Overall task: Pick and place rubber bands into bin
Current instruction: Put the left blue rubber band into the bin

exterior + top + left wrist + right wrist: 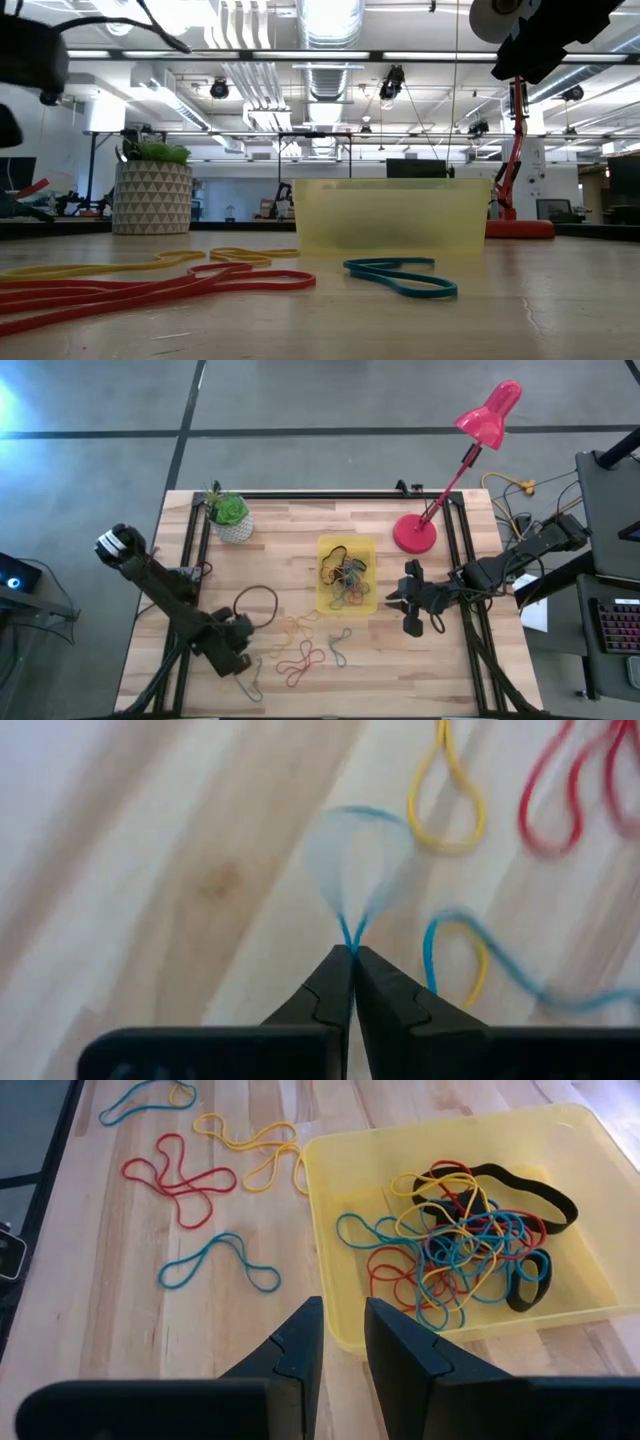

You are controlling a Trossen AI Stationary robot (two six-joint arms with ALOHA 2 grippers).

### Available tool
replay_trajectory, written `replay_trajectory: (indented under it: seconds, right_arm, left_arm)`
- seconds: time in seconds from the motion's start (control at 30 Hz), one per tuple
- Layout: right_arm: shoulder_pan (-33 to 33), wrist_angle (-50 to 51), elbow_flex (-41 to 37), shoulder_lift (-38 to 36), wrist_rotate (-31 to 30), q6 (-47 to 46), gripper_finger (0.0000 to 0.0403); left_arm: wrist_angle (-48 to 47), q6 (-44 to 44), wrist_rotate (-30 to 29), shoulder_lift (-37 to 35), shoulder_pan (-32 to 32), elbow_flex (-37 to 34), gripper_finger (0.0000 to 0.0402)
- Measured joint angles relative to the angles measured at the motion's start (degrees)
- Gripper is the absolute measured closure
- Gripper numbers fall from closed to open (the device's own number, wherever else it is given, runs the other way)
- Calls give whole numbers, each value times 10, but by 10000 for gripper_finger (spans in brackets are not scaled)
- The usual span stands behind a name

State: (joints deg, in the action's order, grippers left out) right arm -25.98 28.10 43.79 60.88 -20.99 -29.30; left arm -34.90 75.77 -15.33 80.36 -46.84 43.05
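Several rubber bands lie loose on the wooden table near its front: yellow ones, red ones and a teal one. More fill the yellow bin at mid-table. My left gripper, at the table's near left, is shut on a blue rubber band. My right gripper hovers just right of the bin, open by a narrow gap with nothing between its fingers. My left gripper pinches the blue rubber band between its two fingertips, where two strands run together. The fingers come from above, slanting down. A small loop stands out beyond the tips. Whether the blue strand beside them belongs to this band, I cannot tell.
A white pot with a green plant stands at the far left, and a red desk lamp at the far right. A large dark loop lies left of the bin. Black frame rails run along both table sides.
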Motion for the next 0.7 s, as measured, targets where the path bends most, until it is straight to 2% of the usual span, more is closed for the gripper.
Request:
replay_trajectory:
  seconds: [0.3,0.7]
  right_arm:
    - [0,0,0,0,0,-3,335]
    - [0,-1,0,0,0,-2,335]
  left_arm:
    - [5,-28,-109,-48,55,1,401]
    - [104,-254,-136,-65,177,48,401]
